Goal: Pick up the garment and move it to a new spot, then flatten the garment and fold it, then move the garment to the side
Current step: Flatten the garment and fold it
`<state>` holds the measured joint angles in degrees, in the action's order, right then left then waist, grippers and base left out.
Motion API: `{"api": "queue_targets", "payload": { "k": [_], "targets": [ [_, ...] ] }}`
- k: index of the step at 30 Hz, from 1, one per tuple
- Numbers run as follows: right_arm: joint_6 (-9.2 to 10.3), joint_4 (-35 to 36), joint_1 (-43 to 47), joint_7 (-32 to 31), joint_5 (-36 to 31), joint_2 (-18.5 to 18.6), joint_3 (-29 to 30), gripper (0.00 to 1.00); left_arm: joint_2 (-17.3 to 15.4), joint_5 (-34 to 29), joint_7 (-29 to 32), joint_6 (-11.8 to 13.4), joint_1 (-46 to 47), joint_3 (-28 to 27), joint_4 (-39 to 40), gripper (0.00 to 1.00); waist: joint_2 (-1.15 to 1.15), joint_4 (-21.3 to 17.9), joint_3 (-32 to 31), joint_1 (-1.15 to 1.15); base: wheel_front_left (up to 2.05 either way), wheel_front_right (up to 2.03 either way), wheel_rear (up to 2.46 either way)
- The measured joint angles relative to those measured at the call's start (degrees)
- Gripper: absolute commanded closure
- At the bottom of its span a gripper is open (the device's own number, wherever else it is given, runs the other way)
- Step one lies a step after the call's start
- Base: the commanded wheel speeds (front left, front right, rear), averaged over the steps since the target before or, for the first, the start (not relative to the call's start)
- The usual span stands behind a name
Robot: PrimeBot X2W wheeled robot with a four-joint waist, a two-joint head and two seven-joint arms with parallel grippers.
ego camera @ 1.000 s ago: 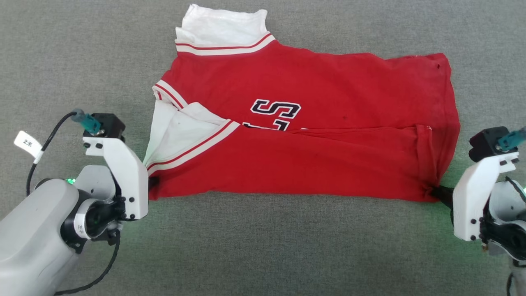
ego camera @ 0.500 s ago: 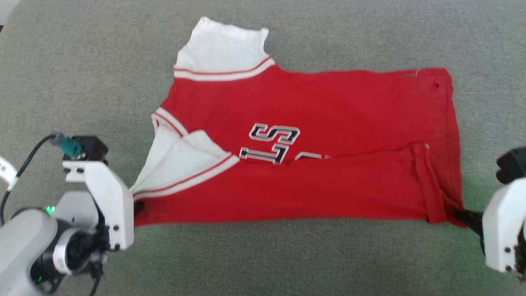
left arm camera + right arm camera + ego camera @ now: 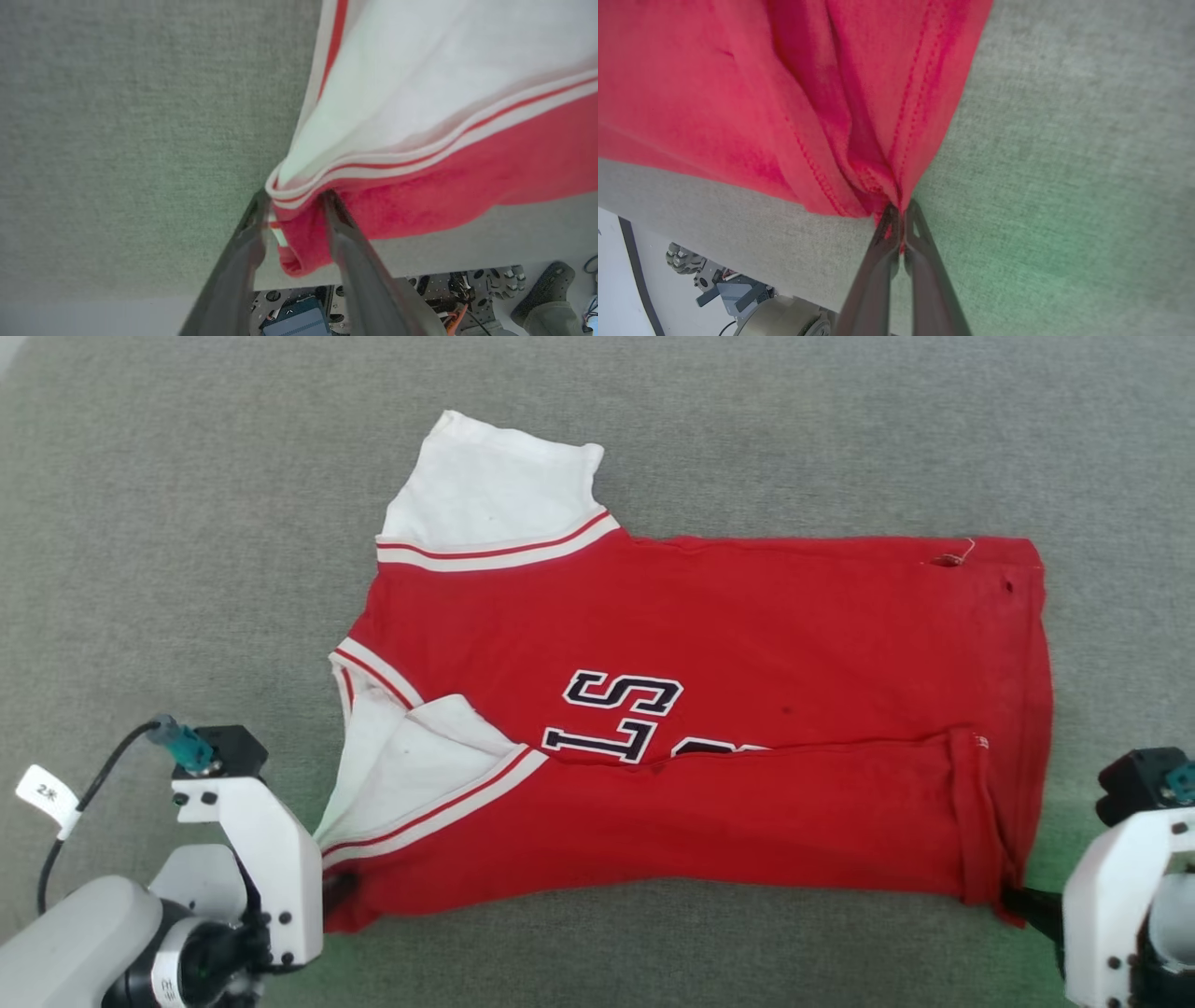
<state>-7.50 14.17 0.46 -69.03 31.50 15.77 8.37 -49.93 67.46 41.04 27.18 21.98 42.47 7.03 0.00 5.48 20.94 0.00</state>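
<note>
The garment point(image 3: 747, 635), a red jersey with white sleeves, striped trim and black lettering, lies spread on the grey surface with its near long edge folded up over the letters. My left gripper point(image 3: 338, 889) is opening at the garment's near left corner point(image 3: 299, 219), where the folded white sleeve point(image 3: 411, 765) meets the red cloth. My right gripper point(image 3: 1019, 901) is shut on the near right corner point(image 3: 882, 196) at the hem. The other white sleeve point(image 3: 495, 490) lies flat at the far left.
Grey fabric surface point(image 3: 187, 523) extends all round the garment. Its near edge shows in the wrist views, with the robot's base point(image 3: 299, 317) and floor below. A white tag point(image 3: 47, 793) hangs on the left arm's cable.
Both grippers have drawn the held near edge toward me, so the fold has slid back and more lettering shows. The camera has also shifted, and the garment sits lower in the head view.
</note>
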Motion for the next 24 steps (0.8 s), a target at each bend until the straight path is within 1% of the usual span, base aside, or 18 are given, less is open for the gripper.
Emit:
{"api": "queue_targets", "payload": {
  "k": [1, 2, 3, 4, 7, 10, 13, 15, 17, 18, 22, 24],
  "targets": [
    [0.00, -0.6, -0.3, 0.9, -0.3, -0.1, -0.5, 0.76, 0.2, 0.0, 0.0, -0.3, 0.3, -0.1, -0.8, 0.00, 0.00, -0.1, 0.0, 0.00, 0.00, 0.00, 0.00],
    [0.00, -1.4, -0.6, 1.5, -0.4, -0.1, -1.0, 0.58, 0.4, 0.0, 0.0, -0.5, 0.7, -0.2, -1.5, 0.00, 0.00, -0.3, 0.0, 0.00, 0.00, 0.00, 0.00],
    [0.00, -1.8, -0.9, 2.2, -0.4, 0.0, -1.4, 0.21, 0.4, -0.1, 0.0, -0.6, 1.4, -0.2, -1.8, 0.00, 0.00, -0.4, 0.0, 0.00, 0.00, 0.00, 0.00],
    [0.00, -2.1, -1.2, 2.8, -0.4, 0.0, -1.5, 0.00, 0.2, -0.3, 0.1, -0.8, 1.8, -0.3, -2.0, 0.00, 0.00, -0.6, -0.1, 0.00, 0.00, 0.00, 0.00],
    [-0.02, -1.9, -1.8, 4.7, -0.3, -0.1, -2.3, 0.00, -1.8, -1.1, 0.7, -1.3, 3.2, -0.6, -1.1, 0.00, 0.00, -1.2, -0.5, 0.00, 0.00, 0.00, 0.00],
    [-0.01, -0.9, -2.5, 7.2, -0.3, 0.5, -2.4, 0.00, -4.6, -2.6, 1.5, -1.2, 5.2, -1.6, 0.3, 0.00, 0.00, -1.9, -0.8, 0.00, 0.00, 0.00, 0.00],
    [0.01, 1.2, -3.3, 10.8, -0.2, 0.7, -2.3, 0.00, -6.4, -3.3, 2.7, -1.2, 7.5, -2.4, 1.8, 0.00, 0.00, -2.9, -1.1, 0.00, 0.00, 0.00, 0.00],
    [0.00, 2.9, -4.1, 13.9, -0.3, 0.7, -2.6, 0.00, -7.5, -4.0, 3.1, -1.7, 9.4, -2.9, 2.2, 0.00, 0.00, -3.7, -1.1, 0.00, 0.00, 0.00, 0.00],
    [0.01, 4.1, -5.2, 17.3, -0.7, 0.3, -2.7, 0.00, -7.8, -4.7, 3.1, -2.8, 11.9, -3.6, 1.9, 0.00, 0.00, -4.6, -1.2, 0.00, 0.00, 0.00, 0.00],
    [0.01, 4.1, -5.2, 17.3, -0.7, 0.3, -2.7, 0.00, -7.8, -4.7, 3.1, -2.8, 11.9, -3.6, 1.9, 0.00, 0.00, -4.6, -1.2, 0.00, 0.00, 0.00, 0.00],
    [0.01, 5.6, -7.8, 25.4, -3.0, 0.2, -5.1, 0.00, -7.3, -7.0, 3.2, -5.8, 17.1, -3.9, -0.7, 0.00, 0.00, -6.9, -0.8, 0.00, 0.00, 0.00, 0.00],
    [0.01, 5.8, -9.5, 30.7, -3.7, -0.1, -6.7, 0.00, -6.6, -8.3, 3.4, -7.9, 19.8, -3.5, -2.8, 0.00, 0.00, -8.2, -0.5, 0.00, 0.00, 0.00, 0.00]
  ]
}}
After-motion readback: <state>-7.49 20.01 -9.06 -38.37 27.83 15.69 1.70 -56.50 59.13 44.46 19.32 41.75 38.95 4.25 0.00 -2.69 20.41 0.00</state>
